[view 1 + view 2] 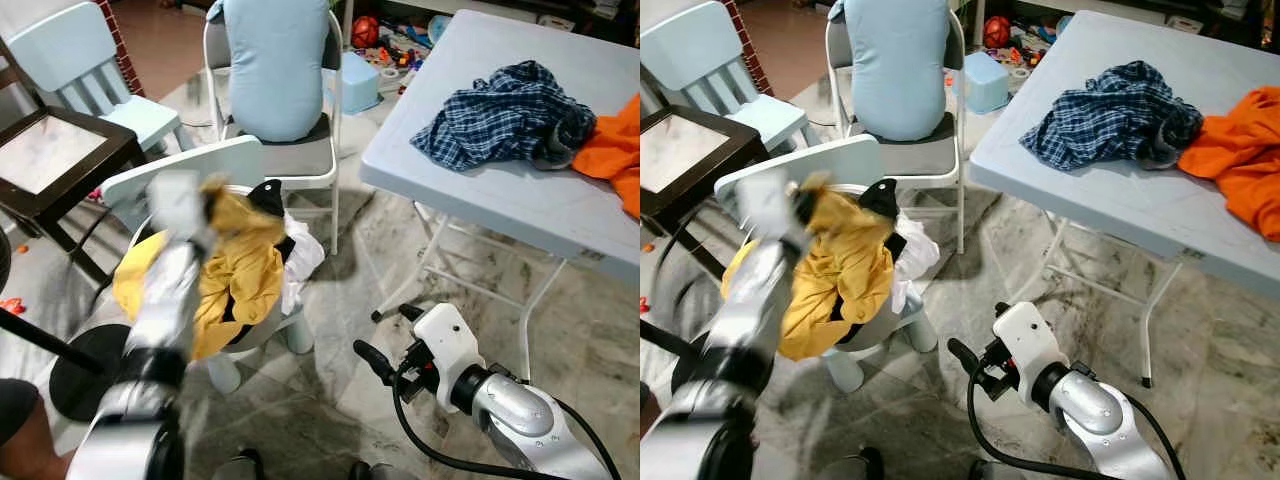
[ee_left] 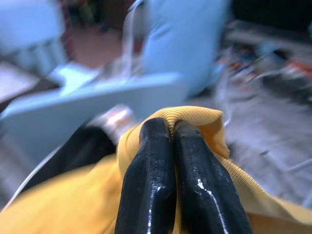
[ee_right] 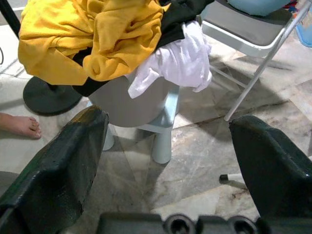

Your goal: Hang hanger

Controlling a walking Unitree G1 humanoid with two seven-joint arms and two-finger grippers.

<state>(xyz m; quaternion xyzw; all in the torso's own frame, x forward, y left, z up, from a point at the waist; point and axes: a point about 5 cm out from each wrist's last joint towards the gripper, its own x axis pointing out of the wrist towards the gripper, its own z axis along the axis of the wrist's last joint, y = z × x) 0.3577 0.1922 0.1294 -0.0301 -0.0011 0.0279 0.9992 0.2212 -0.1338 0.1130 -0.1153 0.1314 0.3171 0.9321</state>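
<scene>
Probably a home: child's chair point(image 1: 85, 60), toys point(image 1: 385, 45), marble floor point(image 1: 600, 330).

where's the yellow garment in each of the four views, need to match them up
Left eye view: yellow garment lower left, heaped on the small pale blue chair, the left gripper at its top.
Right eye view: lower left, same heap.
Left wrist view: bunched around the shut fingers.
Right wrist view: upper left, beside a white cloth.
Shared landmark: the small pale blue chair.

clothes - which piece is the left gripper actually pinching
The yellow garment heaped on the small chair: the left gripper is shut on a fold of it. The white cloth beside it and the plaid shirt on the table lie untouched.
</scene>
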